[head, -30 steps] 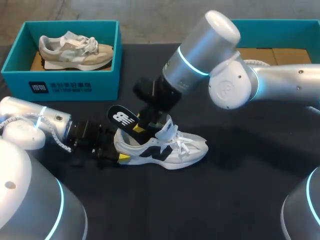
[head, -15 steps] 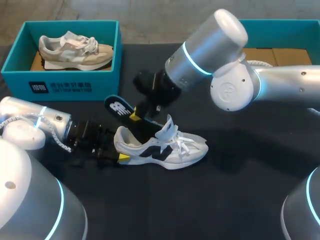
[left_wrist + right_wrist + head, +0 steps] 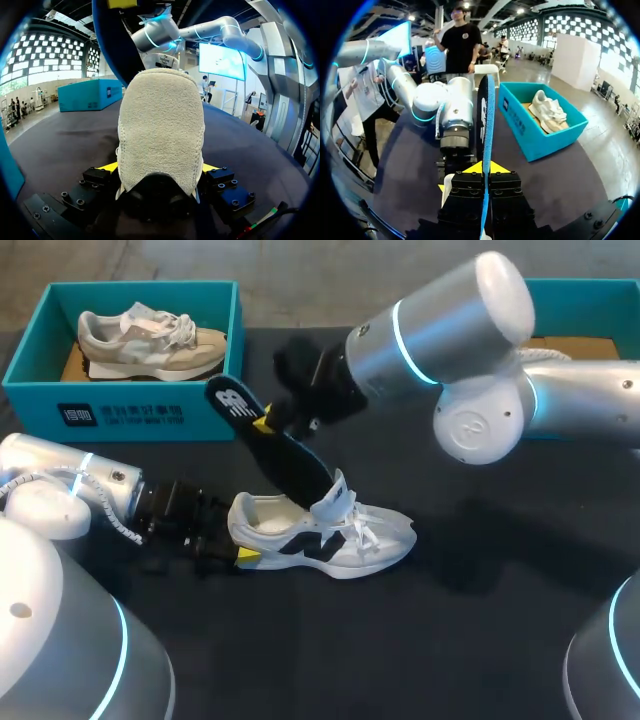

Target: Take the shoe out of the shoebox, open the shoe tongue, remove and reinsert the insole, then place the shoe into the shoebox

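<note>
Sitting far left on the black counter [image 3: 480, 640]: a teal shoebox [image 3: 120, 410], cradling a beige shoe [image 3: 150, 340], well apart from the work.

Clamping the white shoe [image 3: 320, 535] at the back with the left pincer [image 3: 238, 555], yellow tips pressing in from both sides (from the left wrist, suede heel [image 3: 161, 130] filling the gap between them). Likely anchoring it against any upward drag.

Standing upright on its sole, out of either box, toe pointing right.

Pinching the dark insole [image 3: 275, 450] near its heel end with the right pincer [image 3: 265, 423], closed thin on the sheet. Slanting up and leftward, front end dipping behind the raised tongue [image 3: 335, 498]. Probably mid-extraction, not yet fully free.

Waiting far right: a second teal shoebox [image 3: 580, 300], presumably this shoe's home.
</note>
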Available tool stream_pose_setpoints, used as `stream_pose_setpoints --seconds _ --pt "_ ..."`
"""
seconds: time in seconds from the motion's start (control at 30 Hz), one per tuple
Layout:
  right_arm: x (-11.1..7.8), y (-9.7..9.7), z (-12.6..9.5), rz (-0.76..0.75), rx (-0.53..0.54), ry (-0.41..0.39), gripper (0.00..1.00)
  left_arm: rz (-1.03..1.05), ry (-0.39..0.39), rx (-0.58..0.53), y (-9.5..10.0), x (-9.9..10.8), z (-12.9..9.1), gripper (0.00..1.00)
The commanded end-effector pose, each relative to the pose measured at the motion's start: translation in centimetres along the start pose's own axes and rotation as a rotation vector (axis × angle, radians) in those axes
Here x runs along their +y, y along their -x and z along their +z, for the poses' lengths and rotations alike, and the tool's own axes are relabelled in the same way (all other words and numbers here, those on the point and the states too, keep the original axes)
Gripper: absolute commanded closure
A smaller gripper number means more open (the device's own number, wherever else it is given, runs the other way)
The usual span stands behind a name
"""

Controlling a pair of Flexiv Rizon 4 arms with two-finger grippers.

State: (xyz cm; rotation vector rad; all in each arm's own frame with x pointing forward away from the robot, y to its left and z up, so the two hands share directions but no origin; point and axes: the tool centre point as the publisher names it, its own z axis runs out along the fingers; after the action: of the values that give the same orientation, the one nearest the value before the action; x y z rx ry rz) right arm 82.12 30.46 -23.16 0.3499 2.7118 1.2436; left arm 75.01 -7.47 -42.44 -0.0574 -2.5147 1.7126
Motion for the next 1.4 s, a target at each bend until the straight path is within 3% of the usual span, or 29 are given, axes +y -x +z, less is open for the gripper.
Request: stream_pose_setpoints --seconds 0.03,0.43,1.4 --pt "0.8 -0.2 -0.9 0.014 -0.08 0.006 1.0 0.0 0.0 -0.001 0.1 0.3 0.2 1.0" --pt "2.9 1.1 -2.8 0.008 -0.171 0.065 1.0 0.0 0.0 -0.001 0.1 0.3 0.2 1.0" --pt "2.9 1.1 -2.8 0.008 -0.171 0.065 1.0 0.0 0.0 -0.001 0.1 0.3 0.2 1.0"
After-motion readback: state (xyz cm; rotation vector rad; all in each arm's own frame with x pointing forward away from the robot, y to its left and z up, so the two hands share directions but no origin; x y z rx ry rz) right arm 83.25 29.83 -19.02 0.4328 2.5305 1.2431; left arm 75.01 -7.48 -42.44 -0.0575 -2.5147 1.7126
